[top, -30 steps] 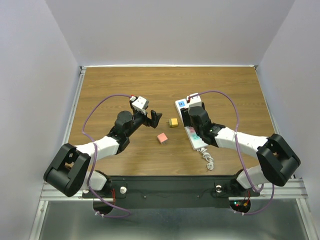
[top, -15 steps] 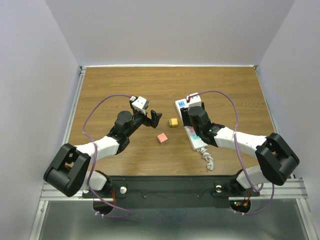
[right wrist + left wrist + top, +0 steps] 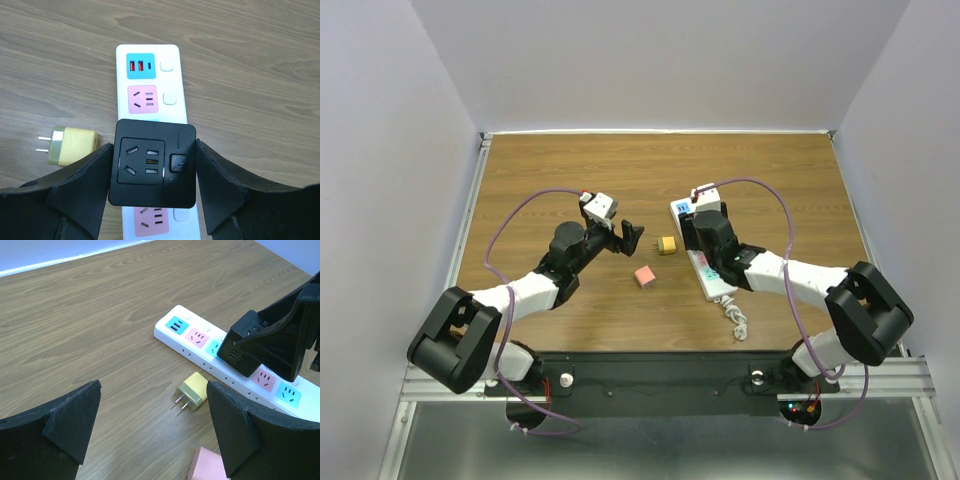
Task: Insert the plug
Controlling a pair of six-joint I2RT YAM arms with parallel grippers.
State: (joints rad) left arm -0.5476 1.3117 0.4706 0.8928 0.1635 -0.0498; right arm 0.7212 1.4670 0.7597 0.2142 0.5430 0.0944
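Two grippers hang over the brown wood-grain table. We see the right gripper closed partway on a black square plug block, which has a socket face and a round power button. Its fingers press against the block's left and right sides.

The block is over the long white plastic power strip. It covers the socket just after the blue USB panel and the first pink socket. In the left wrist view it looks tilted, and we cannot tell whether its prongs are seated.

We find the left gripper spread wide and holding nothing, above the table and well apart from the strip. A small yellow two-pronged plug lies on its side on the wood between the two grippers, just beside the strip but not touching it. A small pink block sits near it, toward the arm bases. The strip's white cord is bunched at its near end.
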